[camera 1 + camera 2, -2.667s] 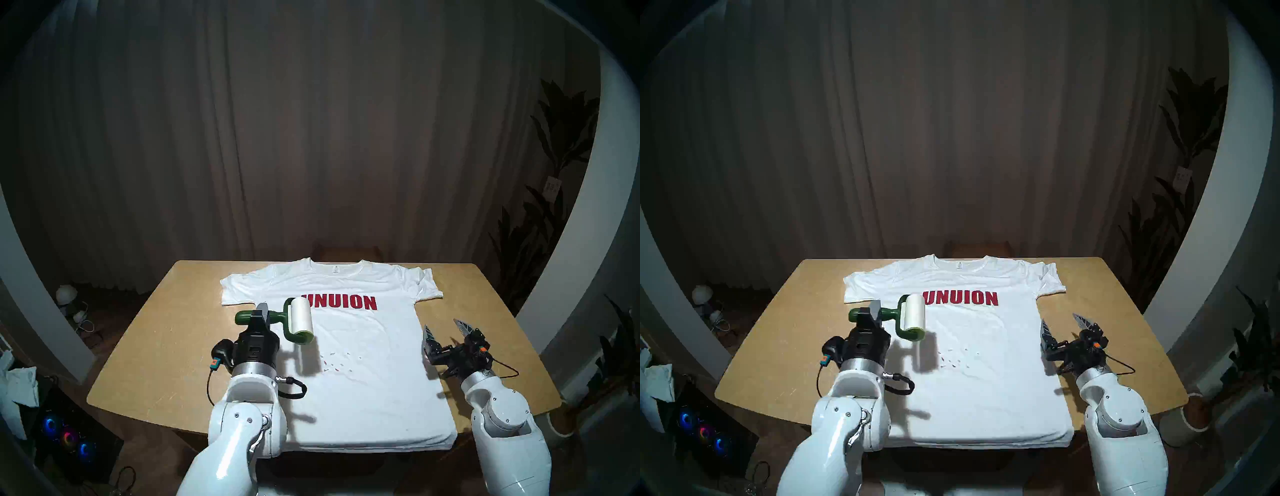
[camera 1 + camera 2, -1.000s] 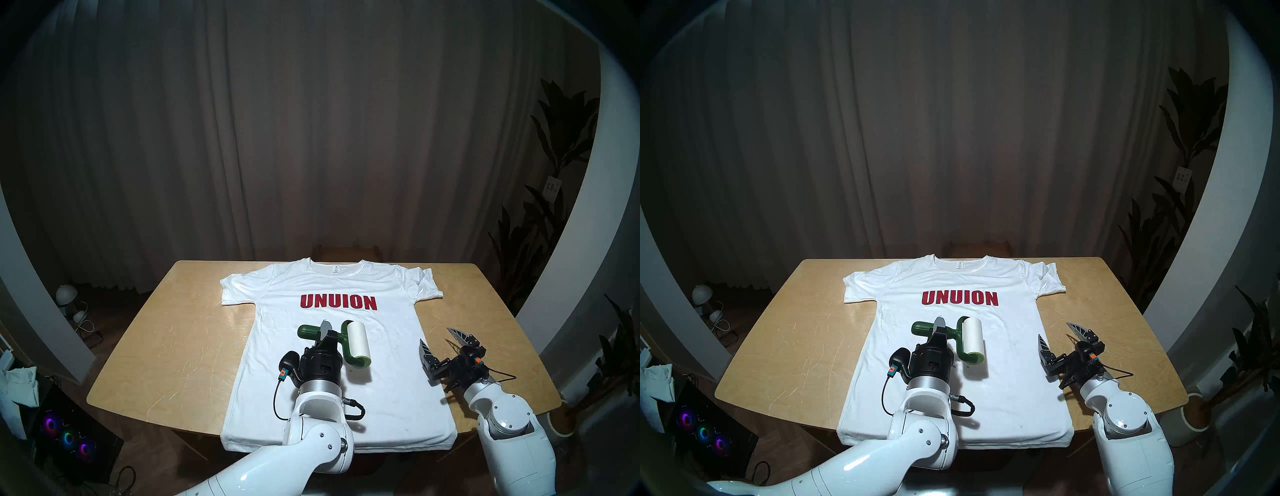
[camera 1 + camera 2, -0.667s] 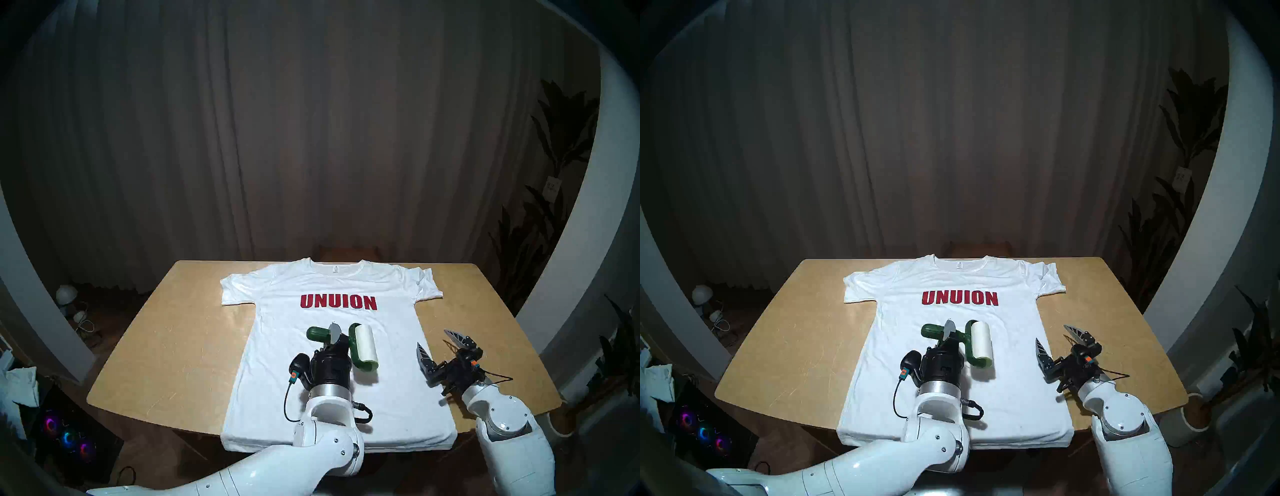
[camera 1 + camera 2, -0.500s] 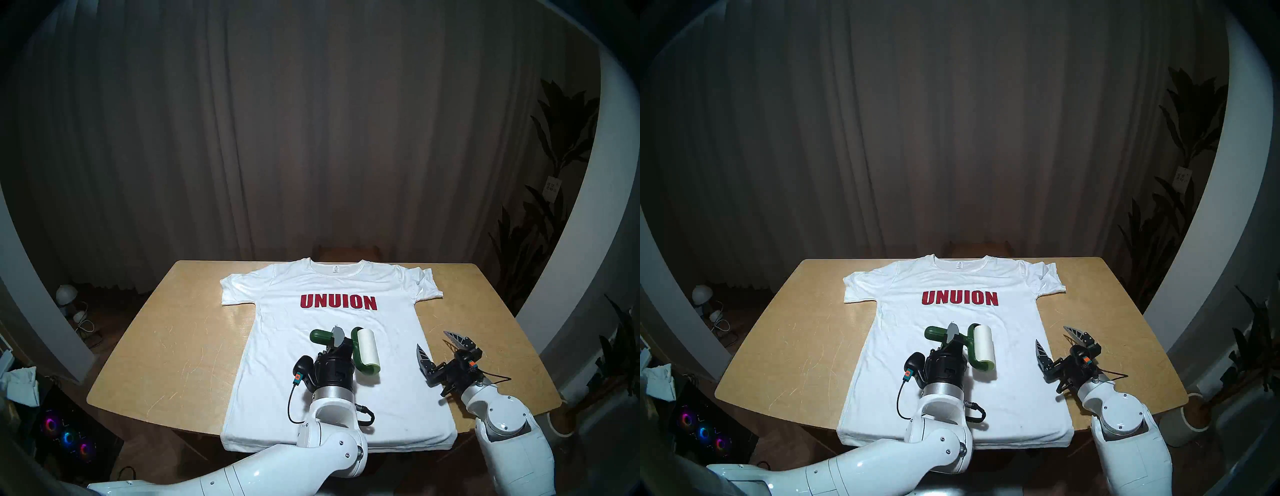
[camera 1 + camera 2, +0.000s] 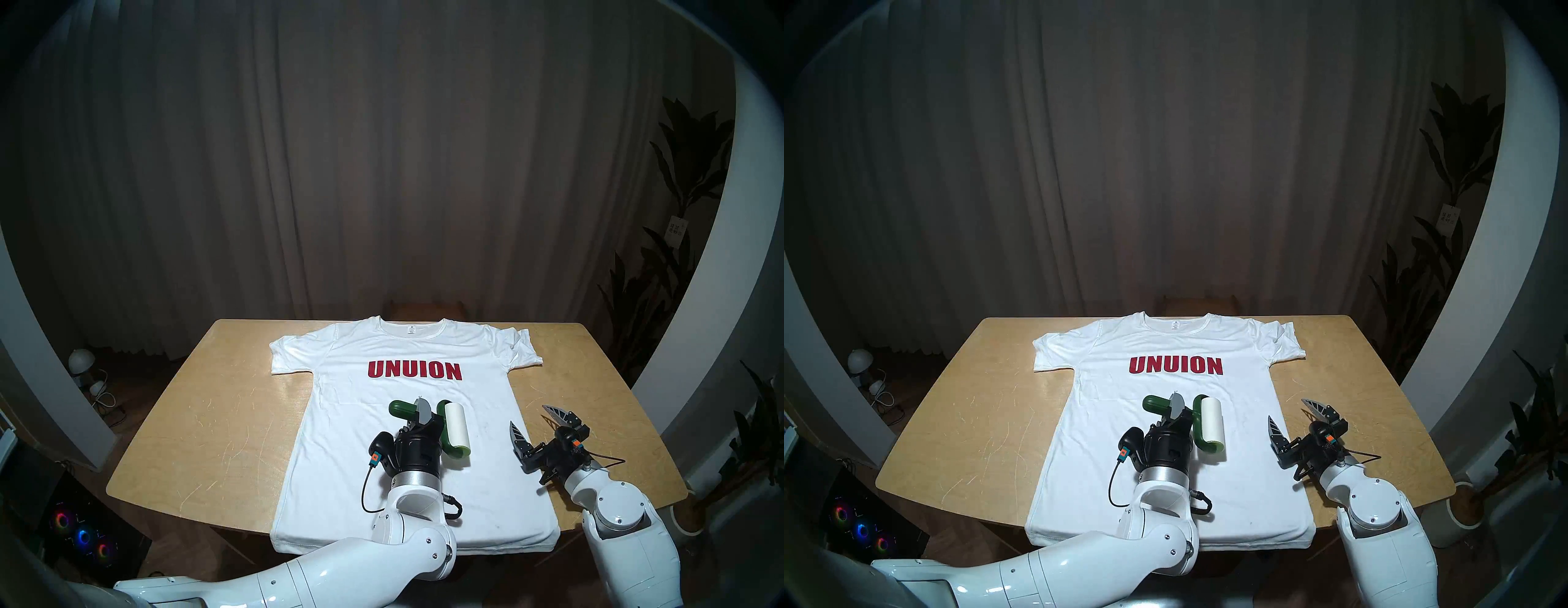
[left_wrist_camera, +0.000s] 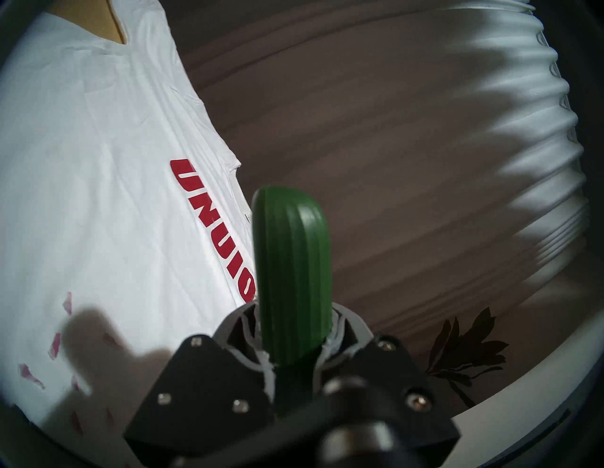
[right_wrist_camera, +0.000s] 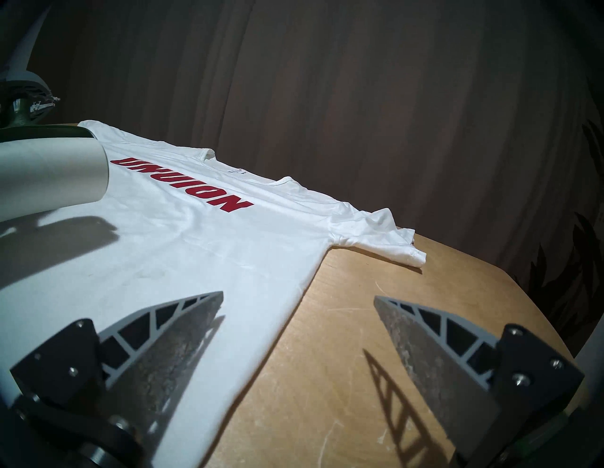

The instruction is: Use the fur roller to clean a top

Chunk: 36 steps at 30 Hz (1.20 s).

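Item, nearest: left gripper (image 5: 418, 418), jaws clamped on the dark green handle of the fur roller (image 5: 456, 429); the roll is held low over the middle of the top (image 5: 339, 424), below the red lettering. Whether the roll touches the cloth cannot be told; in the right wrist view a shadow lies just beneath it.

Item, beside: right gripper (image 5: 535, 420), jaws wide and empty, held over the right hem of the top where cloth meets the wooden surface (image 5: 191, 424).

Item, farther: the top, laid flat, collar away from the robot. In the left wrist view small reddish scraps (image 6: 55, 346) are seen on the cloth beside the roller's shadow; in the head views none are made out around the arm.

Progress, as judged: roller picked up and brought onto the soiled patch; rolling under way or about to start; scraps remain to be lifted.

Change noted: some seconds earlier the roller was held at the left edge of the top, level with the lettering, and the scraps lay open to the head views. It has since been carried rightward and lowered over them. The right gripper has barely shifted.
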Each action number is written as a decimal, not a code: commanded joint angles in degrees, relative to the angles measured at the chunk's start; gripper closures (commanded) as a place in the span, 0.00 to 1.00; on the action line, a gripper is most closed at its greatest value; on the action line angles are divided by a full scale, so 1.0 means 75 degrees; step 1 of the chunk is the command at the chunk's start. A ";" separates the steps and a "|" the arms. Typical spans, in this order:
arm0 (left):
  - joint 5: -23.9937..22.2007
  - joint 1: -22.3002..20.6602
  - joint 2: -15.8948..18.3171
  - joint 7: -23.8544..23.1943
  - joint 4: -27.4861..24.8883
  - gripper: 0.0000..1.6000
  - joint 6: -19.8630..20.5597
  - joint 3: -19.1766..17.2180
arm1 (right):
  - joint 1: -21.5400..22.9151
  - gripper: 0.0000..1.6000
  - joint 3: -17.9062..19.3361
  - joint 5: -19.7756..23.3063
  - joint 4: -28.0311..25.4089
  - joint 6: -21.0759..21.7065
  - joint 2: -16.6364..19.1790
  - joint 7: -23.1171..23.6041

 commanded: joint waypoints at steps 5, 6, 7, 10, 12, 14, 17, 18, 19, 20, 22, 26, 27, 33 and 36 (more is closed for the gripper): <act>0.1280 -0.0501 -0.0250 0.0776 0.0250 1.00 -0.0023 0.0294 | -0.0032 0.00 -0.0039 0.0041 0.0106 -0.0145 0.0000 0.0095; 0.1350 -0.0484 -0.0267 0.0846 0.0265 1.00 -0.0023 0.0278 | -0.0035 0.00 -0.0043 0.0036 0.0099 -0.0153 0.0001 0.0099; 0.1440 -0.0511 -0.0266 0.0956 0.0281 1.00 -0.0023 0.0299 | -0.0038 0.00 -0.0044 0.0037 0.0092 -0.0157 0.0002 0.0104; 0.1697 -0.0549 -0.0305 0.1285 0.0349 1.00 -0.0023 0.0360 | -0.0061 0.00 -0.0044 0.0046 0.0037 -0.0155 0.0000 0.0110; 0.1857 -0.0635 -0.0317 0.1636 0.0416 1.00 -0.0023 0.0487 | -0.0072 0.00 -0.0040 0.0058 0.0008 -0.0150 0.0001 0.0117; 0.2166 -0.0785 -0.0299 0.2179 0.0495 1.00 -0.0023 0.0718 | -0.0082 0.00 -0.0029 0.0065 -0.0035 -0.0139 0.0002 0.0119; 0.2500 -0.0837 -0.0354 0.2518 0.0689 1.00 -0.0023 0.0843 | -0.0101 0.00 0.0012 0.0111 -0.0132 -0.0089 0.0013 0.0137; 0.2583 -0.0881 -0.0358 0.2694 0.0712 1.00 -0.0023 0.0902 | -0.0110 0.00 0.0025 0.0123 -0.0157 -0.0076 0.0016 0.0142; 0.2686 -0.0918 -0.0368 0.2880 0.0752 1.00 -0.0023 0.0966 | -0.0121 0.00 0.0037 0.0141 -0.0181 -0.0059 0.0019 0.0151; 0.2842 -0.0929 -0.0392 0.2994 0.0828 1.00 -0.0023 0.0991 | -0.0126 0.00 0.0042 0.0151 -0.0191 -0.0055 0.0023 0.0158; 0.3039 -0.0965 -0.0445 0.3265 0.0950 1.00 -0.0023 0.1047 | -0.0146 0.00 0.0053 0.0176 -0.0236 -0.0019 0.0028 0.0170; 0.3342 -0.1064 -0.0505 0.3669 0.1123 1.00 -0.0023 0.1219 | -0.0177 0.00 0.0070 0.0207 -0.0311 0.0050 0.0025 0.0187; 0.3415 -0.1131 -0.0503 0.3882 0.1141 1.00 -0.0023 0.1325 | -0.0187 0.00 0.0077 0.0214 -0.0334 0.0078 0.0021 0.0194; 0.3702 -0.1312 -0.0377 0.4881 0.1024 1.00 -0.0023 0.1662 | -0.0225 0.00 0.0083 0.0171 -0.0410 0.0237 -0.0007 0.0170; 0.3774 -0.1347 -0.0358 0.5088 0.1003 1.00 -0.0023 0.1734 | -0.0232 0.00 0.0073 0.0134 -0.0432 0.0329 -0.0020 0.0140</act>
